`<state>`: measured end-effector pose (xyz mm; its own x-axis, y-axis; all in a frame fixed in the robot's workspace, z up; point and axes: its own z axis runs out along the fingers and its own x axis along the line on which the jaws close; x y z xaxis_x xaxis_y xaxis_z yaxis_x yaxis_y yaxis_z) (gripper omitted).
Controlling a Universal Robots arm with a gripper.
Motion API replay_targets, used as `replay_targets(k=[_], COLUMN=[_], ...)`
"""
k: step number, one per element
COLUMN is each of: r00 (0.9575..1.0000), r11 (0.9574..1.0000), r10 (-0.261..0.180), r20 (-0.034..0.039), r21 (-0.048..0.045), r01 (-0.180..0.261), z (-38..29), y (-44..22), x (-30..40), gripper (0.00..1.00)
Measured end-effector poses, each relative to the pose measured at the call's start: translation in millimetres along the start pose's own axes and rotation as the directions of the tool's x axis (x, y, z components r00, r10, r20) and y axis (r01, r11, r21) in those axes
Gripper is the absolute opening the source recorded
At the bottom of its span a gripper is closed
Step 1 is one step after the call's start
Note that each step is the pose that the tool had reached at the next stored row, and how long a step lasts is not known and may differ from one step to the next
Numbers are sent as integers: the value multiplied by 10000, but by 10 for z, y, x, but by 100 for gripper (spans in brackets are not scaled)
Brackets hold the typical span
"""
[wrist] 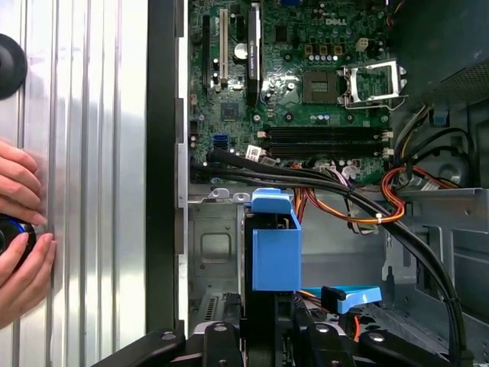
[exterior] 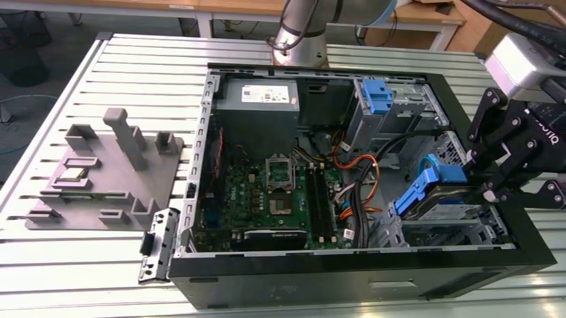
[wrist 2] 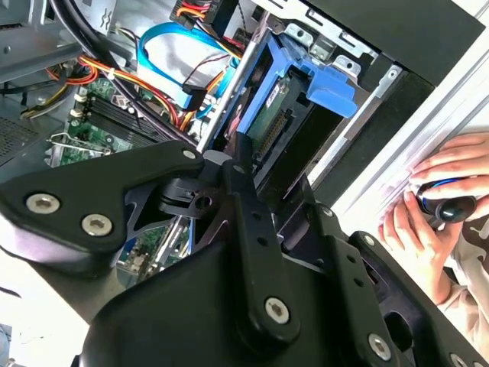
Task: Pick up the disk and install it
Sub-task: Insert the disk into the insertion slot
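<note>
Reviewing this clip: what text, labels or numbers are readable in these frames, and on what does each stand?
On the power supply, white sticker: print too small to read.
On the disk: label print cannot be read.
On the motherboard: a white maker's logo; other markings too small to read.
On the gripper body: white maker's lettering, partly cut off.

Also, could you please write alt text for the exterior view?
A robot's pincer is at the blue-railed disk tilted in the drive bay of an open computer case on a slatted table; a grey fixture sits at the exterior view's left.
</note>
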<state>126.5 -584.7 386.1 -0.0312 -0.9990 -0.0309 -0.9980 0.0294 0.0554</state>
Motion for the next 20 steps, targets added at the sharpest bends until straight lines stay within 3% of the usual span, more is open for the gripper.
replay_targets(k=[9, 10, 20], r00=[10000, 10000, 10000], r11=[10000, 10000, 10000], r10=[0, 0, 0], r20=[4, 4, 2], r21=[0, 0, 0], r01=[0, 0, 0], z=[3, 3, 3], y=[0, 0, 0], x=[1, 1, 0], gripper=[36, 42, 42])
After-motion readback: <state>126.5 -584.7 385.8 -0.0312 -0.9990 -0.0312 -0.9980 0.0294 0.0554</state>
